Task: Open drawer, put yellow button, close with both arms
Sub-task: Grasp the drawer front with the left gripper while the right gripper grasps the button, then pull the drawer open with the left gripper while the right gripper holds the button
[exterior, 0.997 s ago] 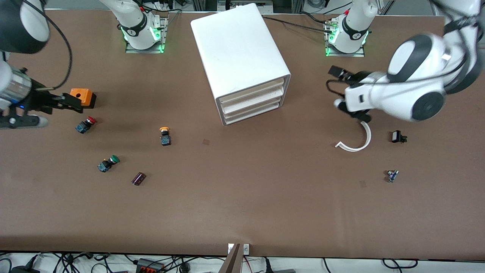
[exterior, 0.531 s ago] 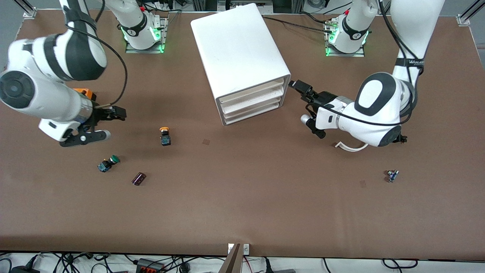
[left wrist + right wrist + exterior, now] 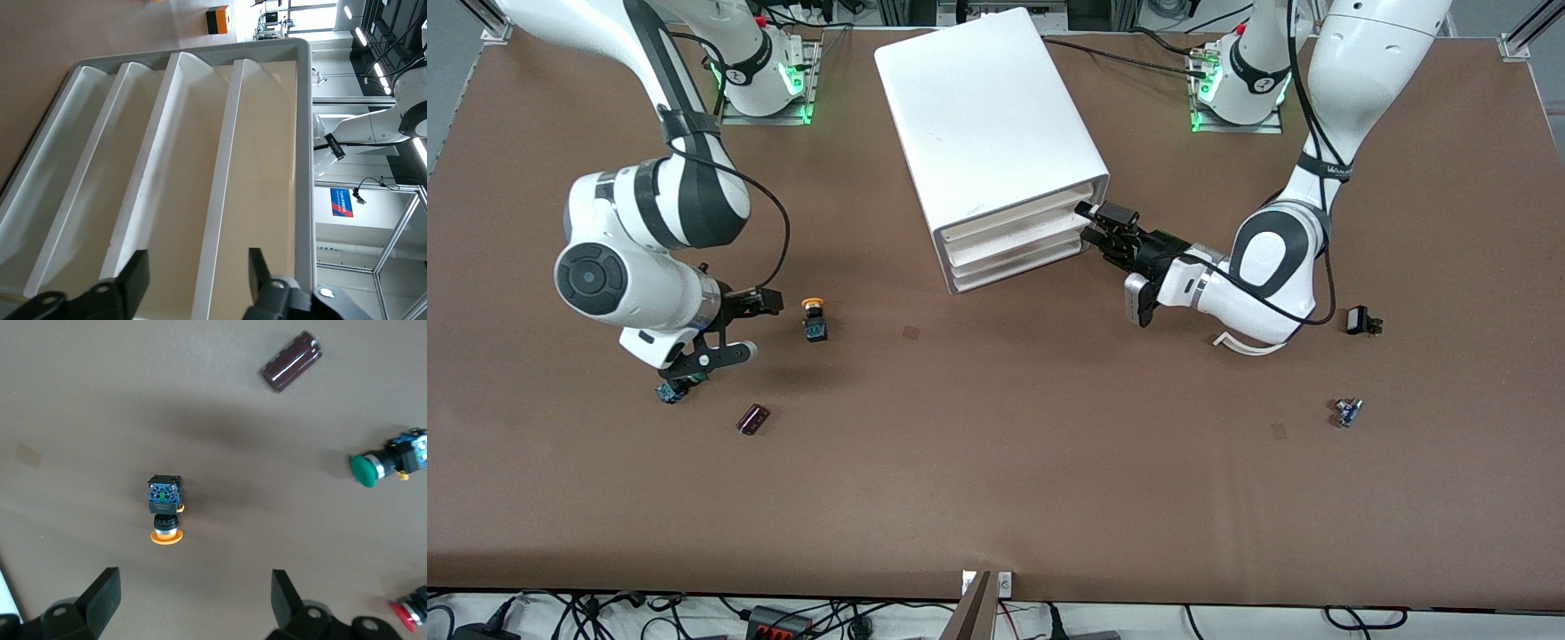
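Note:
The white cabinet stands near the arms' bases, and its drawer, the topmost of three, is shut. My left gripper is at the drawer fronts, at the corner toward the left arm's end. In the left wrist view the left gripper is open, its fingers straddling a white edge of the drawer. The yellow button lies on the table on its side. Just beside it, my right gripper hangs open and empty. The right wrist view shows the yellow button ahead of the right gripper.
A green-capped button lies half under the right hand, with a red-capped button and a dark cylinder nearby. An orange block shows farther off. Toward the left arm's end lie a white curved piece, a black part and a small blue part.
The left arm swung in from its end of the table and brought its gripper to the drawer fronts. The right arm came in from its end and its gripper now sits beside the yellow button.

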Motion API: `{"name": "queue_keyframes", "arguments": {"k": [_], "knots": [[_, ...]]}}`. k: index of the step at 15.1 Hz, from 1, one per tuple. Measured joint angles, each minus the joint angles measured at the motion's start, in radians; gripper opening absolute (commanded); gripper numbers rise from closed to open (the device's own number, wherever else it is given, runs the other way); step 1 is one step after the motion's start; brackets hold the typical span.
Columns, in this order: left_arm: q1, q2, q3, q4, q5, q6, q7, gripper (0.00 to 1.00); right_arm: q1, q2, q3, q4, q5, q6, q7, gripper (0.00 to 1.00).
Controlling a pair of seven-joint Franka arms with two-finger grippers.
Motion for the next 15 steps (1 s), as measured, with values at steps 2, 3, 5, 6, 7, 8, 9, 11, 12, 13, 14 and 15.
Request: {"name": "queue_keyframes", "arguments": {"k": [2,3,5,6,7,8,9,11,12,13,14,15], "knots": [[-0.003,-0.003,0.000,0.000,-0.003,0.001,0.001,0.62,0.002,0.021,0.000,-0.009,0.002,0.022,0.001,1.00],[-0.007,-0.003,0.000,-0.002,-0.011,0.001,0.001,0.61,0.005,0.035,0.000,-0.011,0.002,0.041,0.001,1.00],[-0.020,-0.003,-0.001,-0.016,-0.042,0.002,0.001,0.60,0.026,0.068,0.000,-0.013,0.004,0.077,0.001,1.00],[-0.032,-0.003,-0.001,-0.024,-0.052,0.005,0.001,0.60,0.039,0.086,0.001,-0.014,0.004,0.092,0.004,1.00],[-0.045,-0.003,-0.001,-0.031,-0.056,0.007,0.001,0.59,0.050,0.102,0.001,-0.014,0.004,0.104,0.006,1.00],[-0.059,-0.003,-0.002,-0.038,-0.057,0.013,0.001,0.56,0.058,0.117,0.001,-0.015,0.004,0.117,0.006,1.00],[-0.071,-0.003,-0.002,-0.044,-0.057,0.023,0.001,0.47,0.063,0.131,0.001,-0.015,0.004,0.128,0.007,1.00],[-0.086,-0.003,-0.002,-0.053,-0.057,0.033,0.002,0.18,0.072,0.156,0.001,-0.015,0.004,0.146,0.007,1.00],[-0.089,-0.003,-0.002,-0.056,-0.057,0.034,0.002,0.12,0.075,0.166,0.001,-0.015,0.005,0.155,0.013,1.00],[-0.089,-0.003,-0.002,-0.057,-0.057,0.034,0.003,0.09,0.077,0.175,0.001,-0.015,0.005,0.161,0.024,1.00],[-0.089,-0.003,-0.001,-0.057,-0.058,0.034,0.003,0.08,0.078,0.183,0.001,-0.015,0.005,0.164,0.033,1.00],[-0.089,-0.003,-0.001,-0.057,-0.059,0.034,0.004,0.08,0.079,0.190,0.000,-0.015,0.005,0.165,0.037,1.00]]}}
